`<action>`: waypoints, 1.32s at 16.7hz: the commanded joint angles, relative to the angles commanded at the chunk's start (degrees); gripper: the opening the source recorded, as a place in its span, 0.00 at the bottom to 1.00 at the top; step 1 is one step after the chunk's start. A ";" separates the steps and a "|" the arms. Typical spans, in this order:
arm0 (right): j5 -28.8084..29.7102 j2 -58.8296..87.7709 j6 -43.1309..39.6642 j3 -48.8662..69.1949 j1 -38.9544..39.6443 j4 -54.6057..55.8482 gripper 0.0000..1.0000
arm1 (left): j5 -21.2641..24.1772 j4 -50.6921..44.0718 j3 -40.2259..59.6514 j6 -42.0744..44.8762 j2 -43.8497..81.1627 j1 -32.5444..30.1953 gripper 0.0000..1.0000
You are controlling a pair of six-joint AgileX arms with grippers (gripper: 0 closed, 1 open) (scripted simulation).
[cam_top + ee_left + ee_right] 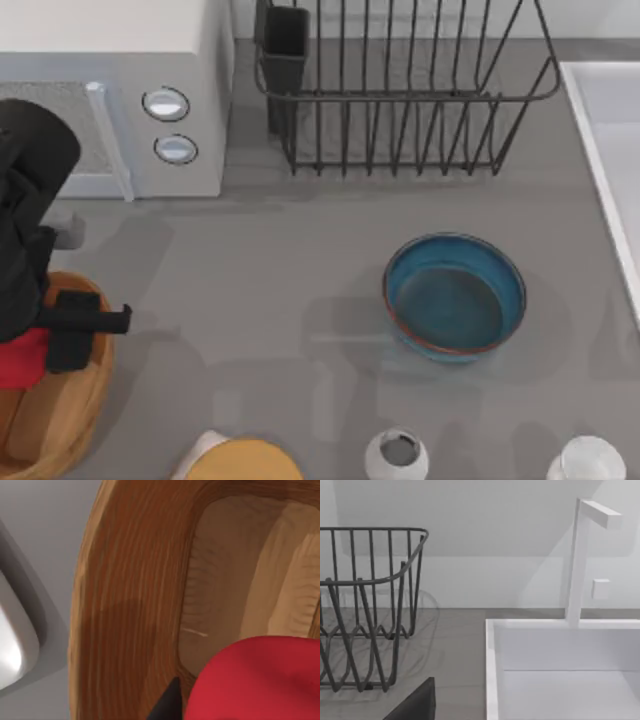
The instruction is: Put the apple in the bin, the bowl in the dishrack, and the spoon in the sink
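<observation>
Over the bin (85,425) at the counter's left, the left gripper (45,350) was clamped on the apple (22,358), seemingly poised to drop it in.

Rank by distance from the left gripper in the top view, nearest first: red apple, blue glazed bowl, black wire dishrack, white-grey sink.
From the left gripper, over the wooden bin at the table's left edge:
1. Small red apple, right at the gripper, above the bin.
2. Black wire dishrack, far side, centre; its near corner is somewhat closer than the bowl.
3. Blue glazed bowl, right of centre.
4. White-grey sink, right edge.
</observation>
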 joint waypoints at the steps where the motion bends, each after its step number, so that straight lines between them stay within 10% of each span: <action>1: 0.00 0.00 0.00 0.00 0.00 0.00 1.00 | 0.00 0.00 0.00 0.00 0.00 0.00 0.38; 9: 0.00 0.00 0.00 0.00 0.00 0.00 1.00 | 0.00 0.00 0.00 0.00 0.00 0.00 0.98; 22: 0.00 0.00 0.00 0.00 0.00 0.00 1.00 | 0.40 2.62 -2.14 0.72 -3.32 0.48 1.00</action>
